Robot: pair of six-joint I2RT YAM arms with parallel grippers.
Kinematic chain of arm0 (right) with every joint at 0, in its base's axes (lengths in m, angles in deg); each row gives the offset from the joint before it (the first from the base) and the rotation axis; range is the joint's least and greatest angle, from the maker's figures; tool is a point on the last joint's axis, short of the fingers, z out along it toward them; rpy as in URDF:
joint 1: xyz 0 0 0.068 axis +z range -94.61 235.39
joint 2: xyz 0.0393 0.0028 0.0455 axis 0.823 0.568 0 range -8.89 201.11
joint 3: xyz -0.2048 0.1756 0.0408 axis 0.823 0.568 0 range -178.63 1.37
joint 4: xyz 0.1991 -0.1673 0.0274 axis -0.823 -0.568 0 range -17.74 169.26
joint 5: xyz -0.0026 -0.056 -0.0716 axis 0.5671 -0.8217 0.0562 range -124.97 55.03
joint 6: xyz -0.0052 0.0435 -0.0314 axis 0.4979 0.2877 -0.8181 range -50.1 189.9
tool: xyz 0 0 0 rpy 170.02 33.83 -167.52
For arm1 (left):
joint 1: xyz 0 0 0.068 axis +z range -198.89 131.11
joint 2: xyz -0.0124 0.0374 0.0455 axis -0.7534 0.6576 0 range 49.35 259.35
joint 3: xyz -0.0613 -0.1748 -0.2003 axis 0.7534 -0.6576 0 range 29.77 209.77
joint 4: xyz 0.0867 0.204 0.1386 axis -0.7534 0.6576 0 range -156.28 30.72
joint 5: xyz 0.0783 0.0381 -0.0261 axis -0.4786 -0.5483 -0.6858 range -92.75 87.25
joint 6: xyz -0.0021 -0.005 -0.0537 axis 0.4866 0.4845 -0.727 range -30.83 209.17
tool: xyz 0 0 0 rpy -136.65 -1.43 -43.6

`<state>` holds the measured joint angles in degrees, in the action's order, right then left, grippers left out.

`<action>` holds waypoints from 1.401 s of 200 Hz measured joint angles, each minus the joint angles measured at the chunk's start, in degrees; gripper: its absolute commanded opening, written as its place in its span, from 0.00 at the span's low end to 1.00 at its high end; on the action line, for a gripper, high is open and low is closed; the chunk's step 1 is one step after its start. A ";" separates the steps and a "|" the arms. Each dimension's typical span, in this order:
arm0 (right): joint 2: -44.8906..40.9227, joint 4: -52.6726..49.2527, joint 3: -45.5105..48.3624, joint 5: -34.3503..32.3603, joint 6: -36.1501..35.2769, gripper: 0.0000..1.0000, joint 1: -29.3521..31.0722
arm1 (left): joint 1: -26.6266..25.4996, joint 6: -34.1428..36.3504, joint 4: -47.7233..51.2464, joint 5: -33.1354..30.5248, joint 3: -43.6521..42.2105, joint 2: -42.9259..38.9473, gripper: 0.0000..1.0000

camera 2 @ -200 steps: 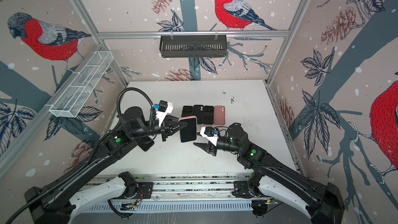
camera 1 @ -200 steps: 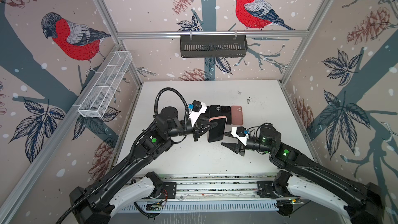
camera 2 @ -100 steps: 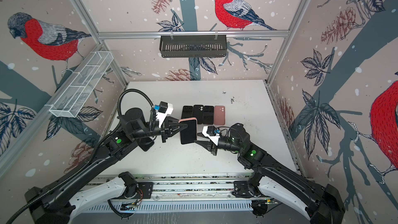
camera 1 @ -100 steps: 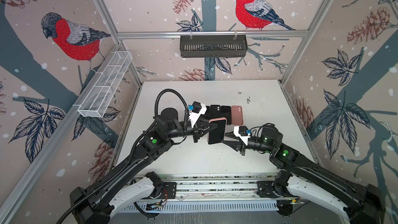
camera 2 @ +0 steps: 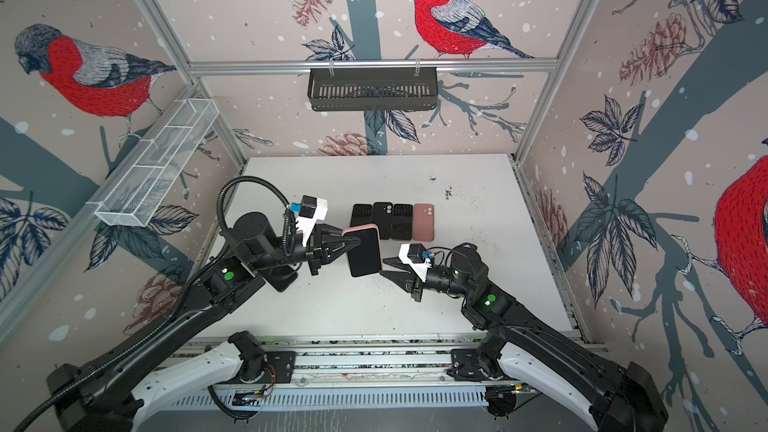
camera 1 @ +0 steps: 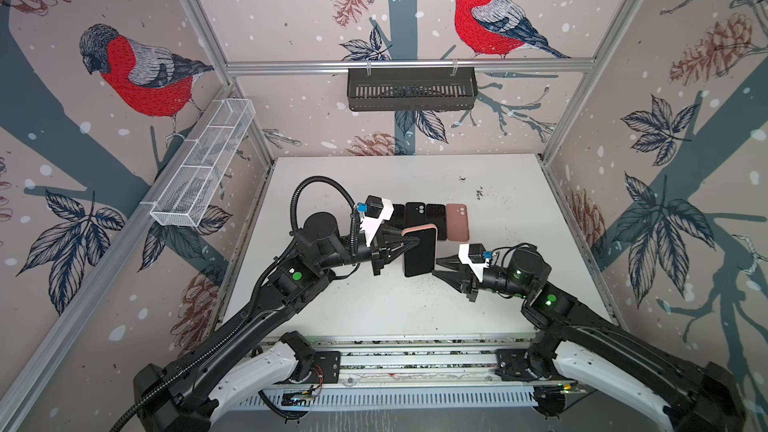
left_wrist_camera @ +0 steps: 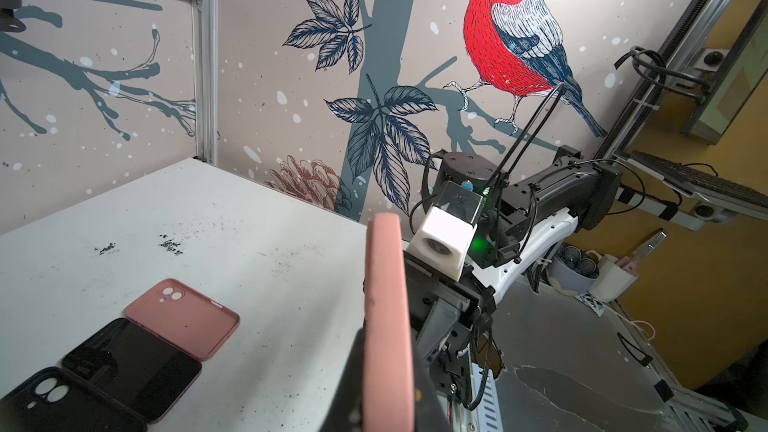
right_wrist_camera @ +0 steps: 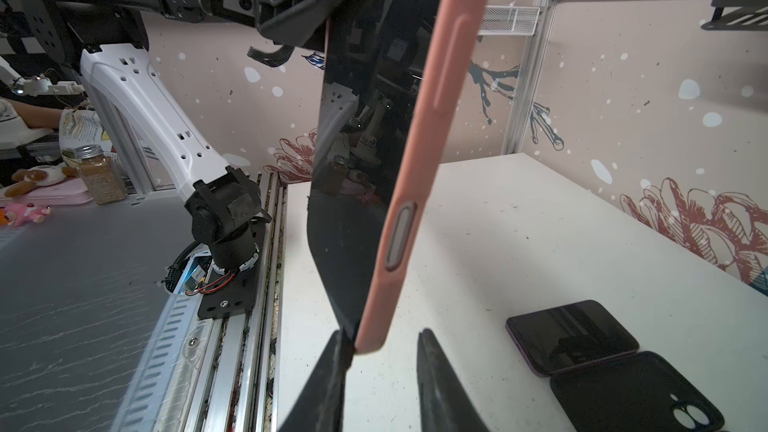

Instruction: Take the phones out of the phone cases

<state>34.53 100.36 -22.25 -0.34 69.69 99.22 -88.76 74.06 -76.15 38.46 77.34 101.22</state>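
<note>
My left gripper [camera 1: 405, 243] [camera 2: 347, 245] is shut on the phone case [camera 1: 419, 228] [camera 2: 360, 227], a pink one, and holds it raised above the table, upright on its short edge. The black phone [camera 1: 419, 255] [camera 2: 365, 255] sits inside, its screen facing the front. In the left wrist view the case [left_wrist_camera: 386, 326] stands edge-on between my fingers. My right gripper [camera 1: 436, 268] [camera 2: 384, 266] [right_wrist_camera: 382, 342] straddles the phone's lower right corner, open. One finger [right_wrist_camera: 332, 367] touches the screen [right_wrist_camera: 361, 160]; the other finger [right_wrist_camera: 436, 376] stands apart from the case [right_wrist_camera: 419, 160].
Behind the arms a row lies on the table [camera 1: 498, 201]: an empty pink case [camera 1: 457, 222] [left_wrist_camera: 183, 317], a bare phone [camera 1: 436, 218] [right_wrist_camera: 571, 336] and a black case [camera 1: 417, 214] [right_wrist_camera: 631, 396]. A black basket [camera 1: 411, 89] hangs on the back wall, a wire basket [camera 1: 203, 168] on the left.
My right gripper has moved slightly right beside the phone's lower corner, and its jaws have narrowed. The left gripper has kept the cased phone almost still.
</note>
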 measured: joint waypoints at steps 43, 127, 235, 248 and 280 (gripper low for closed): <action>0.07 3.67 1.22 1.33 1.64 0.25 -0.76 | 0.02 -1.92 -3.80 0.70 -1.42 0.20 0.00; 1.60 15.52 5.22 5.38 6.62 0.17 -3.41 | 0.11 -6.88 -11.65 -0.13 -5.14 -1.22 0.00; 0.11 30.64 8.85 7.21 16.31 0.16 -8.20 | 0.07 -33.11 -47.01 -8.70 -16.59 4.81 0.00; 0.11 33.57 9.14 8.00 18.34 0.16 -9.18 | 0.07 -36.22 -50.58 -9.79 -17.42 5.60 0.00; 0.94 38.38 9.42 8.41 21.99 0.15 -10.64 | -0.61 -42.53 -56.68 -9.49 -17.99 6.62 0.00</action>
<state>35.46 138.74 -12.83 8.07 91.68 88.58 -89.38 31.52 -132.83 28.98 59.35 107.85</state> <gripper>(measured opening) 0.153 0.124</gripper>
